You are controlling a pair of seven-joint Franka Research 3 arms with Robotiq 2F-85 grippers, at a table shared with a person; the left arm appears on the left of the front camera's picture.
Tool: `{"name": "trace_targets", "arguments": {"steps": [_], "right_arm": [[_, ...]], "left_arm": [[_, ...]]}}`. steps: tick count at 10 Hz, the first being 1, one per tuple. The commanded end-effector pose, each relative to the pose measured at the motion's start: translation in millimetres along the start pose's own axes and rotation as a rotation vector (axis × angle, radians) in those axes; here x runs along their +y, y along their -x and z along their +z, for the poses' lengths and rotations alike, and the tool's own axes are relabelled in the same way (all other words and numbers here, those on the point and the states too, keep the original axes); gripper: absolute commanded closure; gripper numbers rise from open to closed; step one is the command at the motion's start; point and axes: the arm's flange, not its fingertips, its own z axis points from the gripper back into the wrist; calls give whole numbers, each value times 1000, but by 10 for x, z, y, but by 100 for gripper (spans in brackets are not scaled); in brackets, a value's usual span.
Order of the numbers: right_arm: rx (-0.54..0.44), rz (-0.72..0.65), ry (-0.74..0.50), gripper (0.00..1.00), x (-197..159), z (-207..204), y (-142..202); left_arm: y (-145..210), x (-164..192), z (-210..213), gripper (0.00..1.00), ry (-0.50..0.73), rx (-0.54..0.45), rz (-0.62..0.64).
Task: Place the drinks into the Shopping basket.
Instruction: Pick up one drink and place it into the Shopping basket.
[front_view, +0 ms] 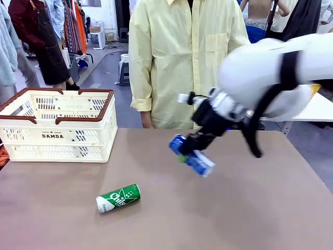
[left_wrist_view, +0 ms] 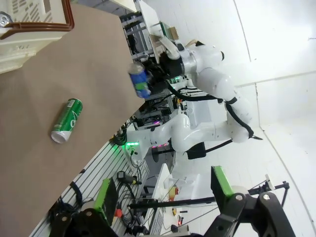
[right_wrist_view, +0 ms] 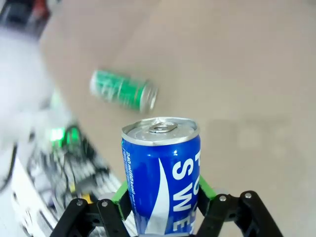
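Note:
My right gripper (front_view: pixel 188 151) is shut on a blue can with white lettering (front_view: pixel 200 163) and holds it tilted above the middle of the brown table. In the right wrist view the blue can (right_wrist_view: pixel 160 173) stands between the green pads (right_wrist_view: pixel 122 193) of that gripper (right_wrist_view: pixel 162 205), its silver top facing the camera. A green can (front_view: pixel 118 198) lies on its side on the table, front left of the held one; it is also in the wrist views (right_wrist_view: pixel 123 91) (left_wrist_view: pixel 66 120). The cream Shopping basket (front_view: pixel 57 136) stands at the far left. My left gripper (left_wrist_view: pixel 163 197) is open with nothing in it.
A person in a pale yellow shirt (front_view: pixel 182 57) stands at the far edge of the table, one hand partly visible. A small silver round end (left_wrist_view: pixel 4 19) shows inside the basket's corner (left_wrist_view: pixel 34 34). Bare tabletop (front_view: pixel 250 208) lies to the front right.

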Motion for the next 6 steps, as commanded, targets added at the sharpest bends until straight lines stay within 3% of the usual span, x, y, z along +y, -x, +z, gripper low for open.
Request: {"name": "trace_targets", "arguments": {"steps": [1, 2, 3, 4, 5, 6], "right_arm": [[-45, -195, 93, 100, -3, -399, -425], [-74, -223, 121, 100, 43, -446, -395], [-53, -121, 186, 100, 74, -232, -222], [-63, -176, 63, 100, -63, -516, -338], [-65, -170, 107, 100, -68, -551, -341], [-8, -320, 156, 100, -175, -731, -346]], "left_arm": [[18, -14, 9, 0, 8, 0, 1], [18, -14, 9, 0, 8, 0, 1], [18, -14, 9, 0, 8, 0, 1], [18, -14, 9, 0, 8, 0, 1], [18, -14, 9, 0, 8, 0, 1], [18, -14, 9, 0, 8, 0, 1]]}}
